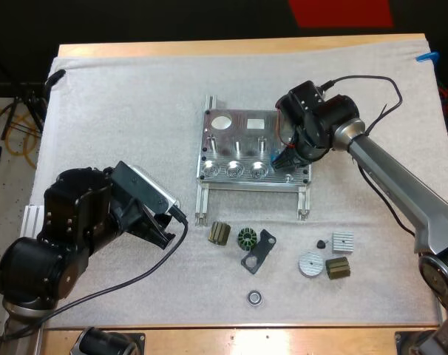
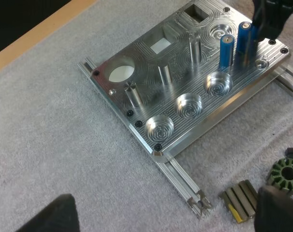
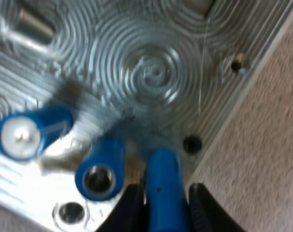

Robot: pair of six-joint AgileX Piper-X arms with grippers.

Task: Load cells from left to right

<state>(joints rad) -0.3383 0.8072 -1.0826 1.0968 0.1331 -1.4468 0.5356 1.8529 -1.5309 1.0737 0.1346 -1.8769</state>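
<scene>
A metal fixture (image 1: 239, 140) lies mid-mat. In the left wrist view two blue cylinders (image 2: 226, 49) (image 2: 243, 39) stand upright near the corner of the fixture (image 2: 151, 63). My right gripper (image 1: 292, 157) hangs over that corner, as the left wrist view also shows of my right gripper (image 2: 270, 19). Seen from its own wrist, the right gripper (image 3: 165, 212) is shut on a third blue cylinder (image 3: 162, 183), held just beside the standing blue cylinders (image 3: 100, 171) (image 3: 28, 131). My left gripper (image 1: 162, 226) rests open over the mat left of the fixture, its fingers (image 2: 52, 215) wide apart.
Small parts lie on the mat in front of the fixture: a ribbed dark block (image 1: 219, 234), a toothed ring (image 1: 247, 238), a black bracket (image 1: 259, 250), a bearing (image 1: 254, 297), a silver disc (image 1: 310, 263) and a finned plate (image 1: 342, 242). Three round recesses (image 2: 191, 104) line the fixture's front.
</scene>
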